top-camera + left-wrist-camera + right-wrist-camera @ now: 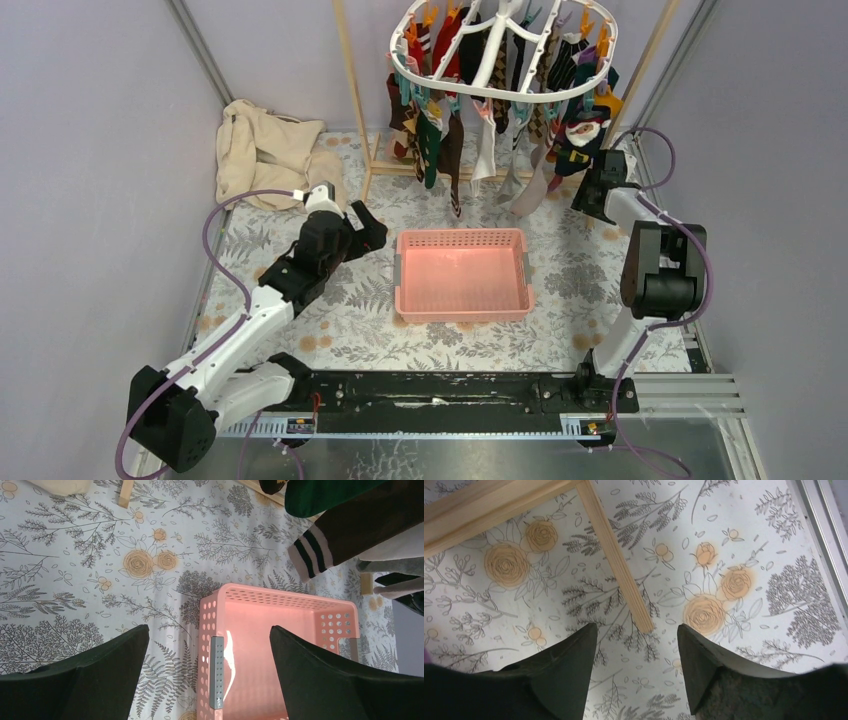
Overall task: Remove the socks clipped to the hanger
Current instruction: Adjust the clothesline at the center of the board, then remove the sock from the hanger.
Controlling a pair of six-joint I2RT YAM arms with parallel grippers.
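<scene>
one view, the top, shows the hanger (500,93) holding the socks (437,140).

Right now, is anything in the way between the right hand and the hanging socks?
Nothing visible. The right hand, open and empty, hangs just below the socks at the right end of the hanger. The wooden frame lies on the table beneath it, not in the path.

Hanger (500,96) at top centre, basket (401,278) mid-frame on the bench (570,290).
The socks (440,140) hang under the hanger, behind the basket. A cloth heap (262,152) lies at upper left. The left end effector (377,238) is left of the basket, and the right end effector (592,208) is just right of the socks.
</scene>
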